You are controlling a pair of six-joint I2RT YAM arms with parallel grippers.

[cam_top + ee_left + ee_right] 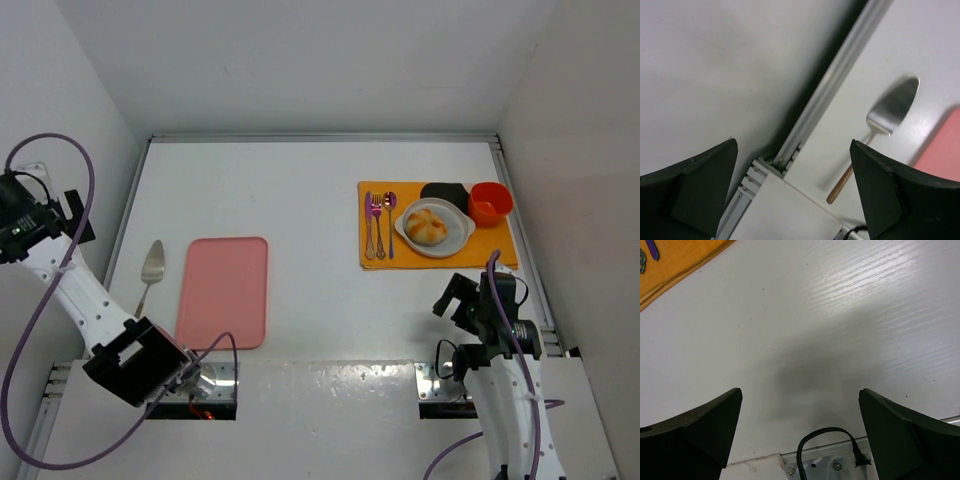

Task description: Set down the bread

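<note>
The bread (429,224), a small round golden-brown bun with pale splits, lies on a white plate (462,234) on the orange placemat (492,247) at the right of the table. My right gripper (455,300) (800,391) is open and empty, low over bare table just near of the mat, whose corner (675,270) shows at upper left of the right wrist view. My left gripper (75,218) (792,145) is open and empty, raised at the far left by the wall, far from the bread.
A pink tray (222,292) (942,145) lies left of centre, with a metal spatula (150,270) (892,107) beside it near the left rail (830,90). On the mat are a fork (373,225), a spoon (389,220), a red cup (490,202) and a black dish (445,192).
</note>
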